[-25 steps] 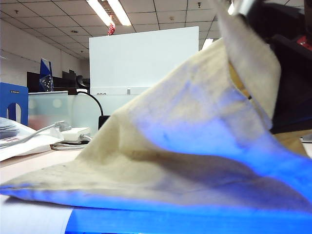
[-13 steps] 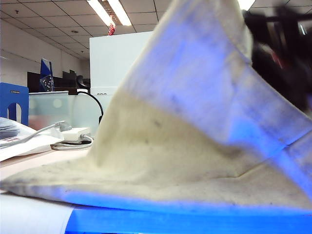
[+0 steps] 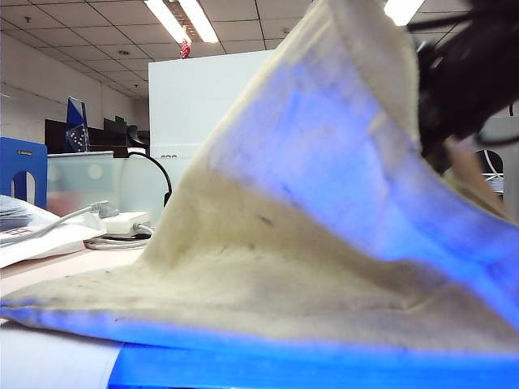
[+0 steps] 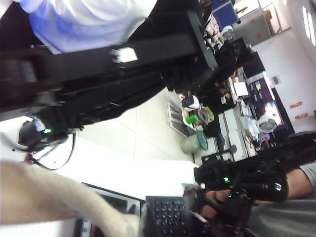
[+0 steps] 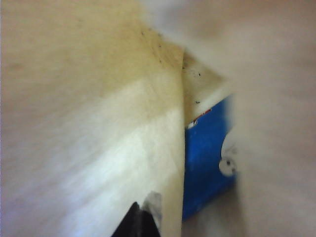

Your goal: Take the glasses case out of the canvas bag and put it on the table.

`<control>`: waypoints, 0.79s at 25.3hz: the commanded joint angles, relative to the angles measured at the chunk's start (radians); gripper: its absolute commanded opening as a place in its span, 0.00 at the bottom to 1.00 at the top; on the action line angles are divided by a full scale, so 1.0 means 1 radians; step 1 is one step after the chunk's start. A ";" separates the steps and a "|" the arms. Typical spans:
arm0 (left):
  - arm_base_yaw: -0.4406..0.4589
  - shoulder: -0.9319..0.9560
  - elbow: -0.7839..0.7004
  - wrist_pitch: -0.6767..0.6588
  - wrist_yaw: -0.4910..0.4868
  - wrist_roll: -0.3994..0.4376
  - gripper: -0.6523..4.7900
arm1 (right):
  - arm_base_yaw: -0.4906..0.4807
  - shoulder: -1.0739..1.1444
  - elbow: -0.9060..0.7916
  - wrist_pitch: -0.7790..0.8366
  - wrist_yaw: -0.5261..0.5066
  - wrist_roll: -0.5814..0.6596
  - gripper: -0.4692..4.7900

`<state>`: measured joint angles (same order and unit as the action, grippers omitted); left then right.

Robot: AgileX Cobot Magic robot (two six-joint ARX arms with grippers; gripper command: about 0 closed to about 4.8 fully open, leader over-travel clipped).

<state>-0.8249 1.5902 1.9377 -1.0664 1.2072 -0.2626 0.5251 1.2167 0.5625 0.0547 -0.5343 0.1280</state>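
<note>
- The canvas bag (image 3: 324, 235) fills most of the exterior view, its cloth pulled up into a tall tent whose peak leaves the top of that view, while its lower edge lies along the counter (image 3: 49, 271).
- A dark arm (image 3: 470, 73) shows at the upper right of the exterior view, just beside the raised cloth; whether it touches the cloth cannot be told there.
- The right end effector (image 5: 140, 222) is inside the bag: only a dark tip of it shows in the right wrist view, with cream cloth close all around it. Its fingers are pressed together, and nothing can be seen between them.
- The glasses case (image 5: 210, 158) lies in the bag, a glossy blue surface with a white figure, seen through a gap between folds of cloth, near the right end effector but apart from it.
- The left end effector cannot be picked out in the left wrist view, which shows a blurred dark arm (image 4: 98, 74), the room and a strip of beige cloth (image 4: 59, 197). Its fingers are pressed together.
- A white power adapter (image 3: 122, 220) with cables sits on the counter at the left.
</note>
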 commanded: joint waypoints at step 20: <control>-0.001 -0.010 0.005 -0.166 -0.009 0.189 0.11 | 0.262 0.706 0.507 -0.138 0.551 0.145 0.47</control>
<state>-0.8330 1.5913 1.9373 -1.2350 1.1763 -0.1070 0.7811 1.8957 1.0897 0.0635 -0.0185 0.2893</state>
